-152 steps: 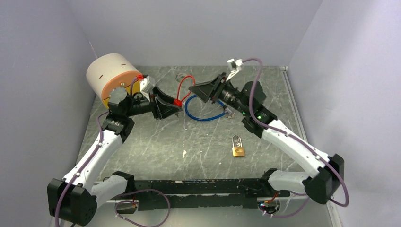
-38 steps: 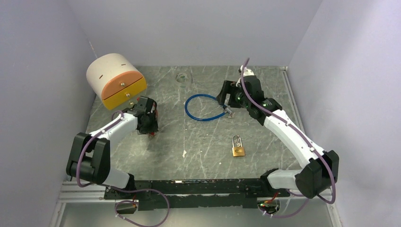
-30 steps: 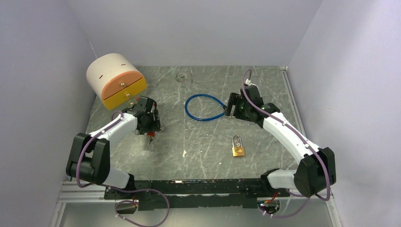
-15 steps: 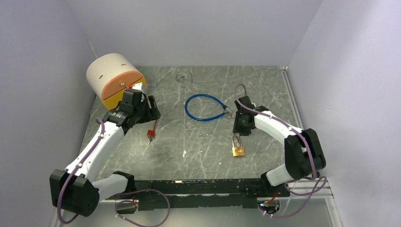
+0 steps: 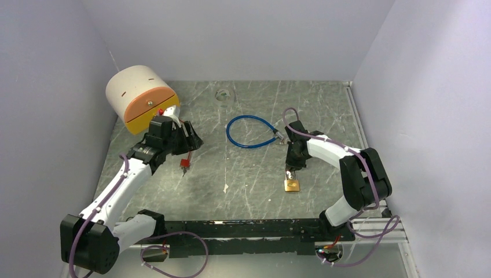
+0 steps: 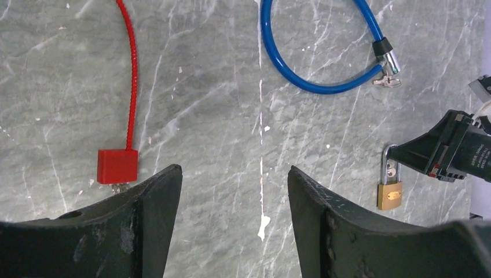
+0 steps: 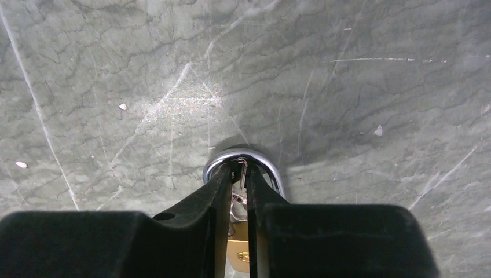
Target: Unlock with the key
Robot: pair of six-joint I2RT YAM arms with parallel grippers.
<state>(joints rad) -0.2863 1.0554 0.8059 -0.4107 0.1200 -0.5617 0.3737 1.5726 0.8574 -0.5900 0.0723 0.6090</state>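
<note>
Both arms reach toward the bench's middle.
Left gripper (image 6: 234, 174) hovers with jaws spread wide; right gripper (image 7: 242, 172) points down, fingers nearly together.

the right gripper (image 5: 293, 168) has left the blue cable loop (image 5: 232, 136) and come down onto the small brass padlock (image 5: 292, 185), fingers nearly together at its shackle. the left gripper (image 6: 231, 174) has released the red plastic seal (image 6: 117, 166) and lifted, jaws apart.

Robot lab test cell. Boxed in on three sides by bare lilac walls (image 5: 231, 35), with a marble-patterned desk (image 5: 255, 174) as the floor. Left arm (image 5: 118, 191) and right arm (image 5: 333, 152), white and black, bolted to a black rail (image 5: 243, 229) at the near edge. Purple cables (image 5: 173, 233) looping loose beside that rail.
</note>
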